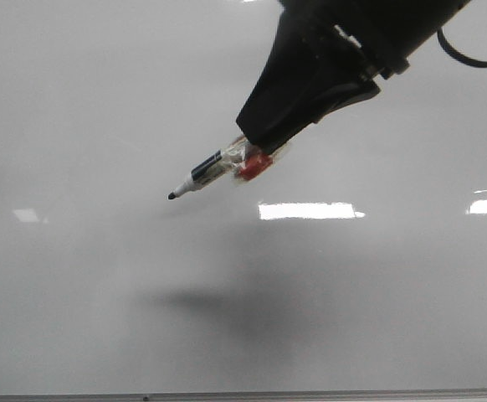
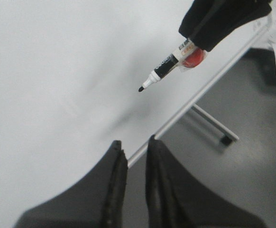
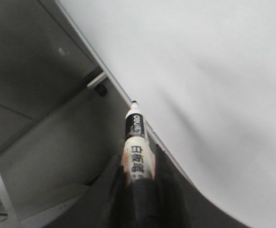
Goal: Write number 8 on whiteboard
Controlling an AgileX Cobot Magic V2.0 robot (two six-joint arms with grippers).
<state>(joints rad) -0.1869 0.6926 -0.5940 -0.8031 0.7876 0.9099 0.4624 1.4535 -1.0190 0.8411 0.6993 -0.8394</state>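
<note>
The whiteboard (image 1: 76,276) is glossy pale grey and fills the front view; no number 8 or any other line shows on it. My right gripper (image 1: 258,144) comes in from the upper right and is shut on a black-and-white marker (image 1: 206,172). The marker's uncapped black tip (image 1: 171,196) points left and down, with its shadow lying apart below it. The marker also shows in the right wrist view (image 3: 135,137) between the right gripper's (image 3: 137,159) jaws, and in the left wrist view (image 2: 169,71). My left gripper (image 2: 134,145) is slightly open, still closing, and empty, at the board's edge.
The board's thin grey bottom edge (image 1: 243,395) runs along the bottom of the front view. Bright light reflections (image 1: 309,210) lie on the board. Beyond the edge are the grey floor (image 2: 252,180) and a stand foot (image 2: 225,139).
</note>
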